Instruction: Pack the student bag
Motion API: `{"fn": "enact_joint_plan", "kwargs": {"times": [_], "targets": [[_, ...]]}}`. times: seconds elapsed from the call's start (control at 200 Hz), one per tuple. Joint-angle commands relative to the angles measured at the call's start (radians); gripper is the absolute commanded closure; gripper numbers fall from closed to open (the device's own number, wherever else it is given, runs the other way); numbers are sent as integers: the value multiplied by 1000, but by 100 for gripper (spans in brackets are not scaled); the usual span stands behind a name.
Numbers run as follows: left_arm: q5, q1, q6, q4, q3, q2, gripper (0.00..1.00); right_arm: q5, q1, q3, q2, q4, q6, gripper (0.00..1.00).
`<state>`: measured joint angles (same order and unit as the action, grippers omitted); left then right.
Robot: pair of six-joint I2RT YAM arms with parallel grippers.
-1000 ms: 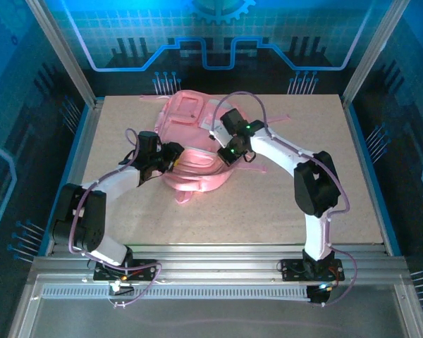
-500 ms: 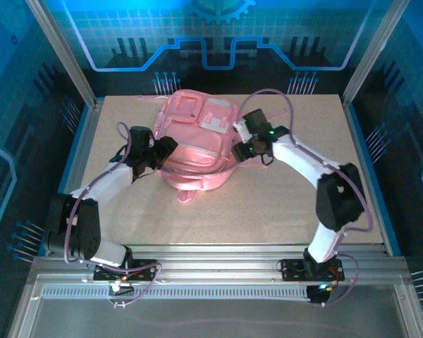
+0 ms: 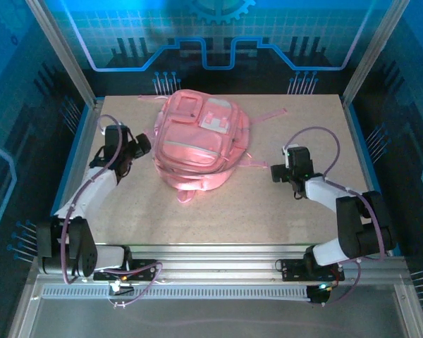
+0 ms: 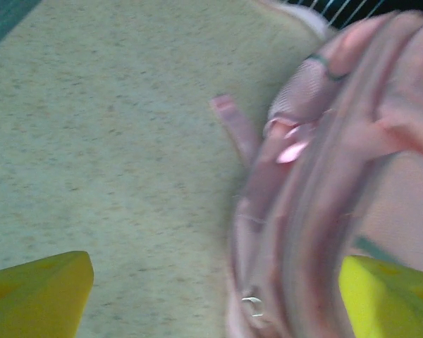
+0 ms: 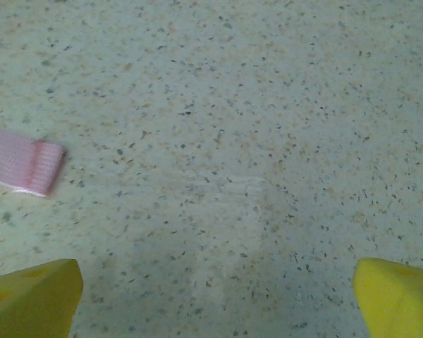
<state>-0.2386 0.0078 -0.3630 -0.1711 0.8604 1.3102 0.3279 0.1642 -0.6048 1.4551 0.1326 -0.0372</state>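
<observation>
The student bag [image 3: 201, 144], a big soft pink backpack, lies flat at the back middle of the table with its front pockets up. My left gripper [image 3: 142, 145] sits just off the bag's left side, open with nothing between its yellow fingers [image 4: 35, 292]. In the left wrist view the bag's side seam and a zipper pull [image 4: 252, 304] are close in front, blurred. My right gripper [image 3: 276, 171] is over bare table to the right of the bag, open and empty. A loose strap end [image 5: 25, 162] lies at the left of the right wrist view.
Pink straps trail from the bag: one toward the back right [image 3: 271, 114], one at the back left [image 3: 151, 99], a small one at the front [image 3: 184, 198]. The speckled tabletop [image 3: 268, 211] is framed by metal rails and blue enclosure walls.
Both arms have pulled away from the bag, left arm to the left, right arm to the right and nearer. Both grippers have opened. The bag has settled flat.
</observation>
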Motion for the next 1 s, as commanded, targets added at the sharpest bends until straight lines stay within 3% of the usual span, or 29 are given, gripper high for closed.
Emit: {"fn": "enact_joint_plan", "kwargs": {"times": [0.0,0.11,0.23,0.27,0.36,0.42,0.475,0.61,0.75,0.81,0.88,0.996], "targets": [[-129,8,126,120,-85,1,9,-10,-27,40,-5,352,26,0],[-149,8,167,264,-163,27,8,-72,-75,113,30,517,3,0],[-52,8,229,614,-330,28,7,-82,-88,144,12,544,-18,0],[-46,8,256,728,-375,40,2,-83,-89,142,10,534,-20,0],[-36,28,233,833,-422,77,1,-120,-103,158,12,561,-25,0],[-24,32,244,1003,-484,131,1,-58,-84,237,64,777,-9,0],[-17,26,241,996,-502,114,1,-68,-92,202,32,643,-35,0],[-9,15,267,1249,-602,158,1,-39,-69,200,46,671,-12,0],[7,15,260,1259,-616,190,1,-39,-69,198,47,665,-11,0],[-9,1,301,1441,-627,285,1,-39,-69,199,47,668,-10,0],[-10,0,278,1270,-601,216,1,-37,-68,198,47,667,-11,0],[-15,-9,297,1274,-581,237,1,-38,-67,198,47,667,-10,0]]}}
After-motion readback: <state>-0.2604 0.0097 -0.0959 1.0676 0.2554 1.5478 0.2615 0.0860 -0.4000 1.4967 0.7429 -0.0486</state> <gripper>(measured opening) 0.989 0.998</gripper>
